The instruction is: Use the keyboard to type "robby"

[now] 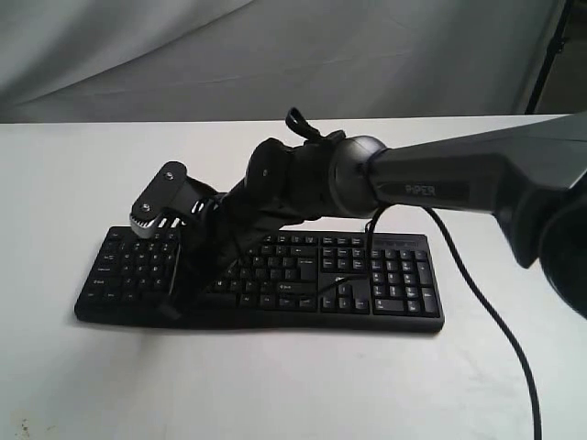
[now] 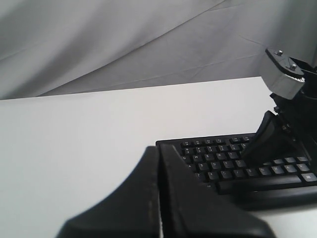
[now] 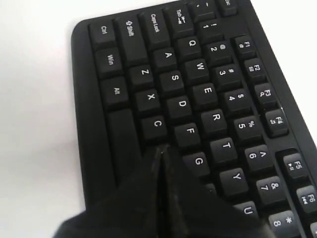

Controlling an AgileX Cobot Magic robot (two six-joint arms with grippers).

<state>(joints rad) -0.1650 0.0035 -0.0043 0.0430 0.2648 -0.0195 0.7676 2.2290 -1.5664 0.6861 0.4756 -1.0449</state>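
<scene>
So, the right gripper (image 3: 161,154) is seen with its two black fingers pressed flat together into one narrow tip, with nothing pinched. That tip is parked low over the bottom letter row of the wide black full-size keyboard with white legends (image 3: 208,91), just past C and beside F and G. The key under it is hidden, and whether it's actually touched can't be told.

The left gripper (image 2: 159,151) is closed up the same way, empty, and held off the keyboard's Ctrl/Shift end, apart from every key.

The plain white table (image 1: 275,394) is spread under and all around the keyboard, which is laid flat on it.

Handling-wise, no grabbing is needed. A stiff, fairly light plastic slab is expected, so it could probably be shoved sideways by a slanted push. Keys should be poked straight down at cap centre, since neighbours are packed tight and a double hit is easily made.
</scene>
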